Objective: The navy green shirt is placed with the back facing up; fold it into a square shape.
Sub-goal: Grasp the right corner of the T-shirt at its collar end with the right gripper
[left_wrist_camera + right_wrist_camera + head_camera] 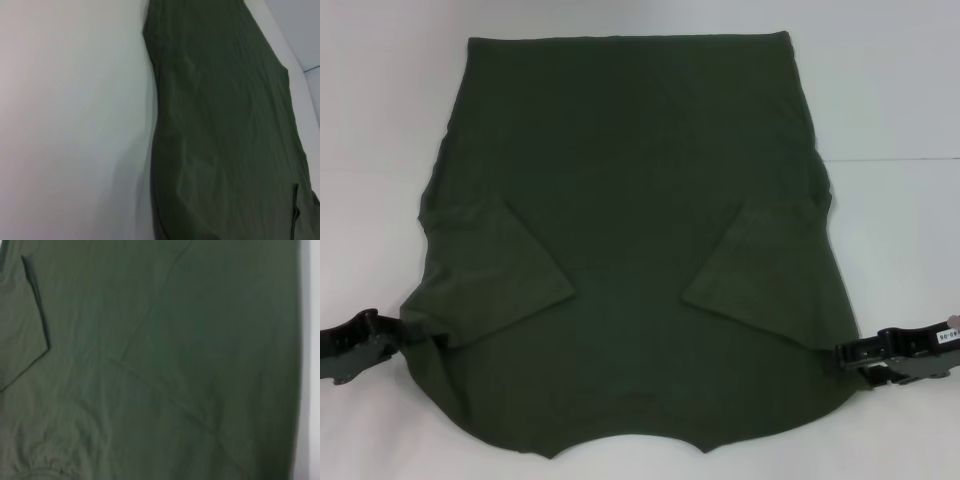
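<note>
Each gripper sits right at a shoulder edge of the navy green shirt [640, 230], the left one closed on the fabric, but whether the right one's fingers are closed on it or only resting beside it cannot be told: their tips are lost against the dark cloth in the head view, and the right wrist view shows no fingers. The left gripper [405, 335] meets the cloth near the folded-in left sleeve [500, 270], and the right gripper [855, 358] touches the opposite edge below the right sleeve [760, 265]. Both are low and tilted downward over the white table [380, 120], reaching inward from the sides, their arms out of frame. The shirt lies flat and spread in the middle of the table, neckline [630, 445] toward the robot, hem at the far end, both sleeves already turned in over the body. I judge it light, limp and soft: it will drape and sag from wherever it is pinched, holds no shape, and may crease or drag on the surface. Good holds look to be the two shoulder corners beside the neckline, taken together so the near edge lifts evenly and can be carried over toward the hem.
</note>
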Controlling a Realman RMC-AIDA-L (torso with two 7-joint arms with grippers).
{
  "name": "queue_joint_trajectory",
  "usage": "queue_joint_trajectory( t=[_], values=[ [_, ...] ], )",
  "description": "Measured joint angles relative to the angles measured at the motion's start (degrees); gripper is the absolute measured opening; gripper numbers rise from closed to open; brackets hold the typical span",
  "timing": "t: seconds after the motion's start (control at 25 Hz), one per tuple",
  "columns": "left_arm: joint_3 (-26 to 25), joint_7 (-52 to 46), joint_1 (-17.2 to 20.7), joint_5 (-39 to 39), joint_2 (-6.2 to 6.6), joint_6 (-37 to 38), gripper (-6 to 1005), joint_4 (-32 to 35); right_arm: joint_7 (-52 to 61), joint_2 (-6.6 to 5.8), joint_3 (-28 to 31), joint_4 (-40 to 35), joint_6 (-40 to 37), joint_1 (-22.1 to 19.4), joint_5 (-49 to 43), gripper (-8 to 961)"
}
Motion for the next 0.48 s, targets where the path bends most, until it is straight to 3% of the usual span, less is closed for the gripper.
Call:
queue_joint_trajectory(
  t=[0.48],
  values=[
    [0.0,0.3,0.1,-0.4,0.00,0.3,28,0.0,-0.6,-0.57,2.0,0.0,-1.8,-1.0,5.7,899]
  ],
)
